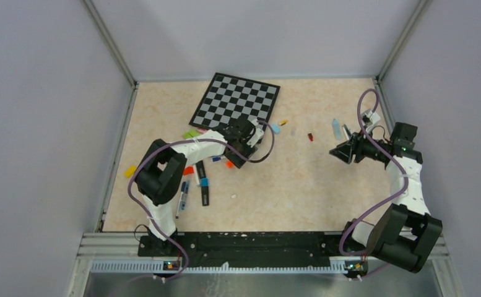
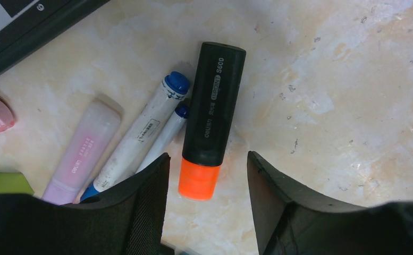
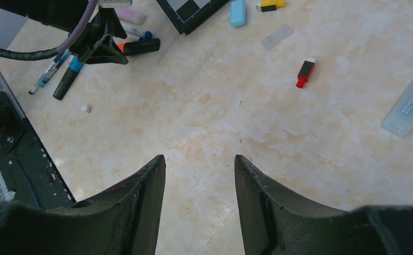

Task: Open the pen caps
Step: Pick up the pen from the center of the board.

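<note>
Btwn L gripper [image 2: 208,159] fingers lies orange cap [image 2: 197,181].

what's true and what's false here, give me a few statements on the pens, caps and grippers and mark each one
1. The black highlighter has its orange cap on. True.
2. In the left wrist view that cap shows between the fingers of the left gripper. True.
3. The right gripper grips the small red piece. False: its jaws stand apart over bare table, and the piece lies further off.
4. The pink highlighter lies on the checkered board. False: it lies on the table beside a white marker with a blue cap.
5. The checkered board lies at the far side of the table. True.
</note>
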Robot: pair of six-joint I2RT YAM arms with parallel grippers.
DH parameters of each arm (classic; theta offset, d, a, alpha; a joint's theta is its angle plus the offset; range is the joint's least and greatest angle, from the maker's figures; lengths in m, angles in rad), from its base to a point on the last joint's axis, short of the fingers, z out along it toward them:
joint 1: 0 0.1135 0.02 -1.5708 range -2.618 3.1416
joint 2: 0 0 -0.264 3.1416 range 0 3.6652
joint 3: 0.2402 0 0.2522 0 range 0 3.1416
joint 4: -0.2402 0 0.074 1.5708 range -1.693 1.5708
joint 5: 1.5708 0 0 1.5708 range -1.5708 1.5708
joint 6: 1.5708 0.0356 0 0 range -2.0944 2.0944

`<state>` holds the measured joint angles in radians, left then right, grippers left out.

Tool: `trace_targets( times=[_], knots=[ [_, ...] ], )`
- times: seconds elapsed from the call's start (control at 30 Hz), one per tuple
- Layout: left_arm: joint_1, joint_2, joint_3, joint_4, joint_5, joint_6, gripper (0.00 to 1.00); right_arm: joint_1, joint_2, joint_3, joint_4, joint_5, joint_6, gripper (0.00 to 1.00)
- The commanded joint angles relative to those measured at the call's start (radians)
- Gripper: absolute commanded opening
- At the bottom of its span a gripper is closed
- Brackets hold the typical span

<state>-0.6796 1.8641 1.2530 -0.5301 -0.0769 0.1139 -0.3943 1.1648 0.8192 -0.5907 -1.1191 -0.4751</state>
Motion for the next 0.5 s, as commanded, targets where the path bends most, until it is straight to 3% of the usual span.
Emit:
trace_targets(
  times=[0.0,0.2,0.47],
  knots=[
    [0.011,0.001,0.051,-0.017,0.013,0.049,0.58,0.009,-0.022,0.009,0.032,-0.025,-0.006,0.5],
    [0.033,0.015,0.041,-0.024,0.109,0.048,0.54,0.011,-0.016,0.008,0.035,-0.019,-0.006,0.5],
    [0.037,0.026,0.027,-0.017,0.135,0.045,0.5,0.01,-0.013,0.006,0.036,-0.016,-0.005,0.49]
  ],
)
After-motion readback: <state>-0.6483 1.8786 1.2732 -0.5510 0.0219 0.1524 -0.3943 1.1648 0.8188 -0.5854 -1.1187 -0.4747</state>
